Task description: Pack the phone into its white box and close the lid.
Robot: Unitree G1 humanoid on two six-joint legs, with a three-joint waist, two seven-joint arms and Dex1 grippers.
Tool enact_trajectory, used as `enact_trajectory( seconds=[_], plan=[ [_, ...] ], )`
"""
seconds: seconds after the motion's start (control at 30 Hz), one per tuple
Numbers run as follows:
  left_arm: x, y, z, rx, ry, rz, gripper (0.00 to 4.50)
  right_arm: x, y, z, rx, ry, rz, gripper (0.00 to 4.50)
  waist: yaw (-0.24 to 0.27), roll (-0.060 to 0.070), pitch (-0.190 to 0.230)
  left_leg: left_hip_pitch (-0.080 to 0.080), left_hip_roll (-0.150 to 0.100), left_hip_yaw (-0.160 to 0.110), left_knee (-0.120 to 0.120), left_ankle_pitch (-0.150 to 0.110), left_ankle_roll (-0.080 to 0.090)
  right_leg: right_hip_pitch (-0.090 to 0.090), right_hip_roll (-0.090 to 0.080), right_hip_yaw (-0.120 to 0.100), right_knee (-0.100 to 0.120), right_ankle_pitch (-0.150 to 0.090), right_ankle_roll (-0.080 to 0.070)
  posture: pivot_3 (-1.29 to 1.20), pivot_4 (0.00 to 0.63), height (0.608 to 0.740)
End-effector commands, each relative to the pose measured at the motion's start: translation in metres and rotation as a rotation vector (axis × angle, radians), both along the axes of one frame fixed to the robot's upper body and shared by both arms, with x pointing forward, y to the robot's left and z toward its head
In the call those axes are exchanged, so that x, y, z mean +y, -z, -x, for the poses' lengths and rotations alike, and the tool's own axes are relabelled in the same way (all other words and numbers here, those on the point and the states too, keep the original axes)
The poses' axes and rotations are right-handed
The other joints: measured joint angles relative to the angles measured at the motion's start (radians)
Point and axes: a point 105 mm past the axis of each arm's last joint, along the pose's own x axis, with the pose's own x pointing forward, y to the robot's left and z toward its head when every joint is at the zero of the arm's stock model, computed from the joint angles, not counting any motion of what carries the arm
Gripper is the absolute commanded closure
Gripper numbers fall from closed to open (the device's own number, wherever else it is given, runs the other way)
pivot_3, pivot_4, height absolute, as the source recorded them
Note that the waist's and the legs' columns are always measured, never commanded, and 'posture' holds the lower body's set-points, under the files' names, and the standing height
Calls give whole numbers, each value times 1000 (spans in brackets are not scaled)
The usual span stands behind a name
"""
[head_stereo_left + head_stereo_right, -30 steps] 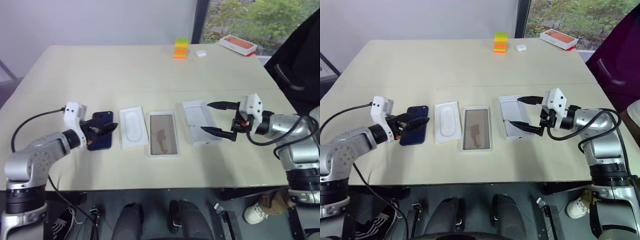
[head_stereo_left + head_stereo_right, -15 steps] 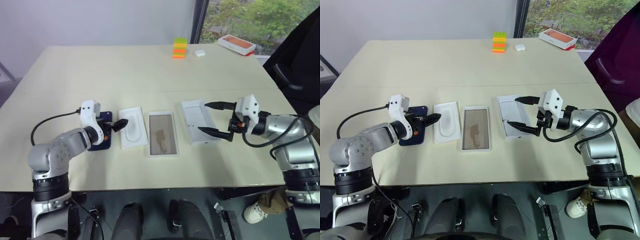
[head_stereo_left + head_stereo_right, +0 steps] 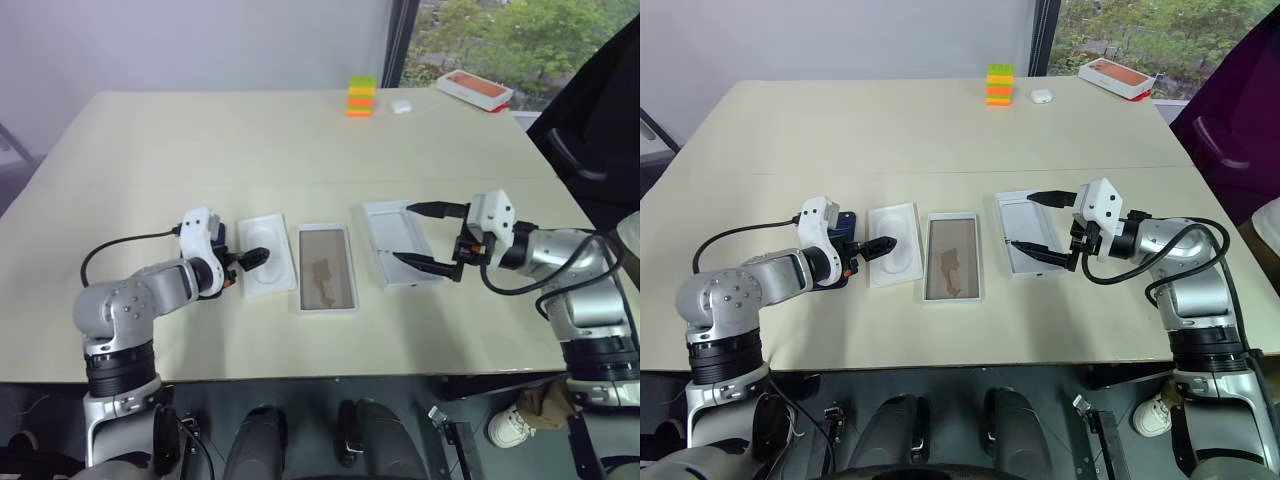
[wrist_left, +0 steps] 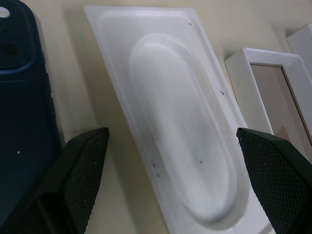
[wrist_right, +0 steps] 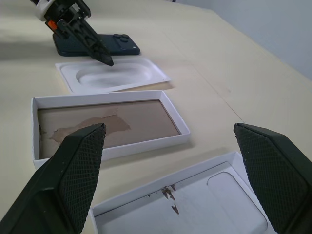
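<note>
On the table, both tools, left and right, gape empty; the phone looks slick, best pinched by its long edges.

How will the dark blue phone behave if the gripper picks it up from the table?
The phone looks like a stiff, glossy slab, so it may slip between the fingers. It lies flat on the table, leaving little edge to catch, so it will probably slide if pushed. It should not roll or tip.

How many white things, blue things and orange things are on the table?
White: 4 (insert, white box, lid, small case)
Blue: 1 (phone)
Partly orange: 2 (block stack, orange-topped box)
Total: 7
</note>
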Motion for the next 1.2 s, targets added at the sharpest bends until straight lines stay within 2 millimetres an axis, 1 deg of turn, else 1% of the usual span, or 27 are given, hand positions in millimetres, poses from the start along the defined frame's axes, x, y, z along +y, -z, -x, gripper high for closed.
enact_trajectory(
  seconds=[0.03,0.17,0.23,0.37,0.47,0.53,0.9,1.0,1.2],
  plan=[
    [-2,1,2,3,-1,-3,85,4,-10,2,-53,-12,-8,107,0,0,0,0,0,0,0,0,0,0,0,0,0,0,0,0,150,740],
    [-3,3,1,4,-2,-12,85,4,-11,1,-58,-12,-7,107,0,0,0,0,0,0,0,0,0,0,0,0,0,0,0,0,150,740],
    [-9,0,0,-5,12,21,85,5,-11,1,-57,-12,-8,107,1,0,0,0,0,0,0,0,0,0,0,0,0,0,0,0,150,740],
    [-16,0,-1,5,28,47,85,6,-12,2,-57,-13,-12,107,3,0,0,0,0,0,0,0,0,1,0,0,0,0,0,0,150,740],
    [-16,5,-1,29,34,34,907,5,-13,1,-61,-8,-11,0,2,0,0,0,-1,0,0,0,0,1,-1,0,0,0,0,0,150,740],
    [-13,7,-1,32,29,9,1756,5,-13,1,-63,-7,-9,0,1,0,0,0,-1,0,0,0,0,1,0,0,0,0,0,0,150,740],
    [-3,17,1,77,-13,21,1756,5,-14,1,-74,2,-7,0,1,0,0,0,-1,0,0,0,0,1,0,0,0,0,0,0,150,740],
    [-2,19,4,86,-11,22,2584,4,-14,0,-71,5,-6,0,1,0,0,0,-1,0,0,0,0,1,0,0,0,0,0,0,150,740],
    [5,24,5,93,-49,23,2584,2,-12,1,-69,7,-4,0,-1,0,0,1,-1,0,0,0,0,1,0,0,0,0,0,0,150,740]
  ],
)
